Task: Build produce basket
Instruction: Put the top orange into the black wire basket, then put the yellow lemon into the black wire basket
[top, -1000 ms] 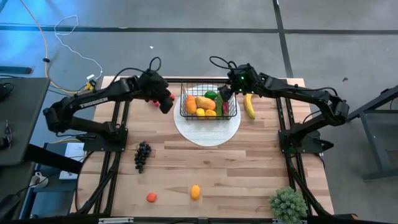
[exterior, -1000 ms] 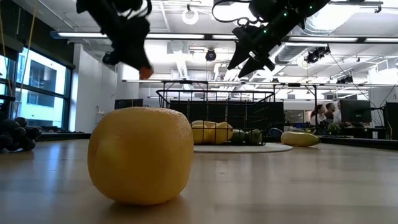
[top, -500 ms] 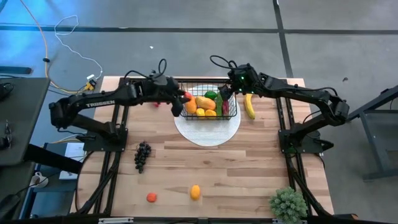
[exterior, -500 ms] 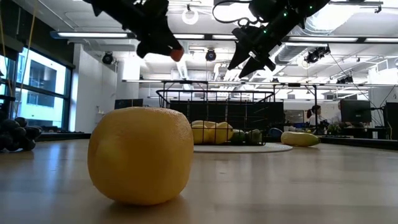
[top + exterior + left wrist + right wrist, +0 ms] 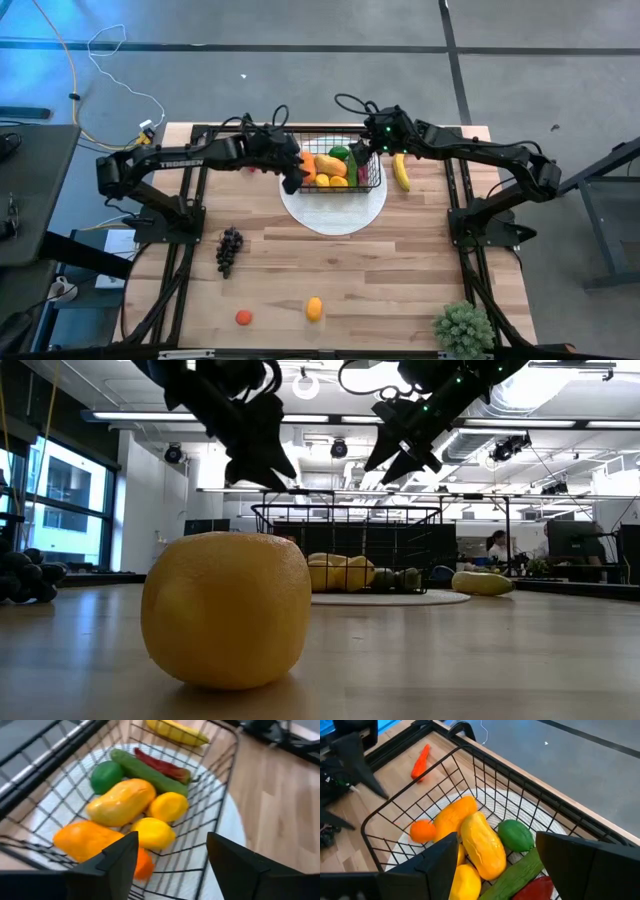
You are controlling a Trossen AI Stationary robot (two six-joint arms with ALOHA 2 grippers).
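Lighting even and bright from overhead, no hard shadows on the table [image 5: 350, 270] in the high view. Low view is backlit: ceiling strip lights [image 5: 330, 420] and the window [image 5: 60, 500] glare, arms read as silhouettes. The near lemon [image 5: 226, 610] fills the foreground, slightly soft; the basket [image 5: 350, 545] behind is dark and low-contrast. Left wrist view is soft overall, own fingers [image 5: 117, 865] out of focus. Right wrist view is sharper on the produce [image 5: 482, 845], fingers [image 5: 440, 865] blurred, cold blue cast at one corner.

Both claws [image 5: 293, 176] [image 5: 368, 150] raised, fingers apart
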